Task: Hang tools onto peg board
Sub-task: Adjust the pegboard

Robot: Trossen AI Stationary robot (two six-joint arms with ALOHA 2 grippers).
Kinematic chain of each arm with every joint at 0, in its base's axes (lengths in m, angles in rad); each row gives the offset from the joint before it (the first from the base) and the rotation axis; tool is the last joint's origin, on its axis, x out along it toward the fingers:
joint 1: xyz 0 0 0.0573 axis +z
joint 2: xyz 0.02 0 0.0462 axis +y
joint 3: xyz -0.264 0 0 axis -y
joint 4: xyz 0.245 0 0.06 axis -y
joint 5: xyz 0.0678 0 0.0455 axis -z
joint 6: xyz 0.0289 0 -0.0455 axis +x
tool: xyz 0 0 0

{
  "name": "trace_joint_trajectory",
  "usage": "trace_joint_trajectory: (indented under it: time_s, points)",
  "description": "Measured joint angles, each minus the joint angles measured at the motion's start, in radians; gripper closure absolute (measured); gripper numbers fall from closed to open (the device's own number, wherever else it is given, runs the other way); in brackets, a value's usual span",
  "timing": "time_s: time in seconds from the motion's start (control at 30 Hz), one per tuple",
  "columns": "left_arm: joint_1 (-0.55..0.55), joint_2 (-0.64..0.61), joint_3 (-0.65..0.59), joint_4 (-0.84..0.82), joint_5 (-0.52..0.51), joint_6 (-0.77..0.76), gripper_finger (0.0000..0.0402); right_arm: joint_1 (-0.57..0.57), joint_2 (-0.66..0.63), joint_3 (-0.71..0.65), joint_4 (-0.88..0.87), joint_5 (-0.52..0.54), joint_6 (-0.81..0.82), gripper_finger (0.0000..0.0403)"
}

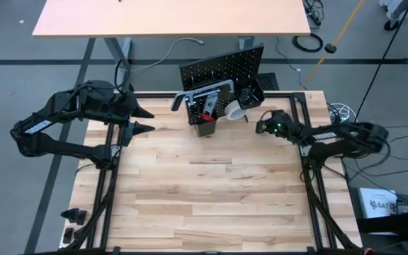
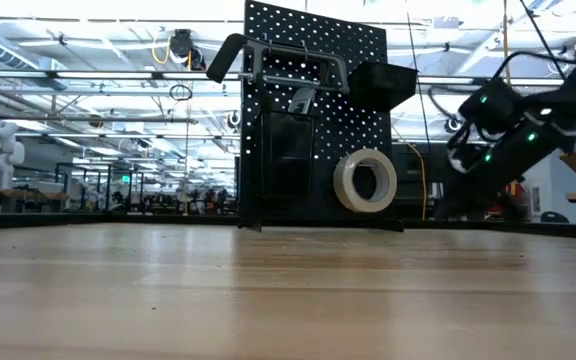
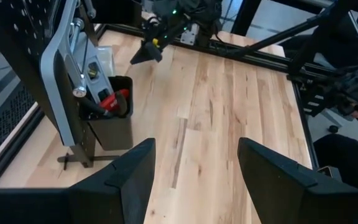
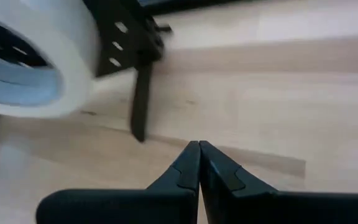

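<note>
tools [image 1: 207, 106] all sit on the peg board [image 1: 222, 67]; task looks finished. right gripper [image 1: 261, 127] fingers pressed together, left gripper [image 1: 146, 120] spread, both empty; next, retreat.

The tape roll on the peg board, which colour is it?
The tape roll is white; the low view shows it best.

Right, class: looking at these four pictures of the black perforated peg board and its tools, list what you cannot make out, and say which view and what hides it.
- Tools inside the black box-shaped bin: left wrist view shows a red handle and a grey metal tool; the bin wall hides the rest.
- White tape roll: right wrist view, blurred and cut off by the edge.
- Hook holding the roll: low view, hidden behind it.
- Left hand: absent from the low view.
</note>
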Motion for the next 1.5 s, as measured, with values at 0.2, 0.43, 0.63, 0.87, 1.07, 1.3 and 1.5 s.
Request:
trace_joint_trajectory:
  time_s: [0.2,0.43,0.63,0.87,1.07,1.3,1.5]
  points:
    - [0.0,0.0,0.0,-0.002,0.0,0.0,0.0171,-0.002,0.205,0.078,0.094,0.009,-0.035,0.0403]
    - [0.0,0.0,0.0,-0.03,0.0,-0.023,0.0171,0.0,0.343,0.127,0.189,0.044,-0.06,0.0403]
    - [0.0,0.0,0.0,-0.033,0.0,-0.024,0.0171,0.002,0.415,0.135,0.27,0.051,-0.067,0.0403]
    - [0.0,0.0,0.0,-0.034,0.0,-0.024,0.0171,0.046,0.43,0.155,0.273,0.044,-0.068,0.0403]
    - [0.0,0.0,0.0,-0.033,0.0,-0.024,0.0171,0.083,0.43,0.155,0.269,0.034,-0.064,0.0403]
    - [0.0,0.0,0.0,-0.033,0.0,-0.024,0.0171,0.118,0.43,0.155,0.258,0.04,-0.046,0.0403]
    - [0.0,0.0,0.0,-0.033,0.0,-0.024,0.0171,0.155,0.43,0.155,0.255,0.04,-0.033,0.0403]
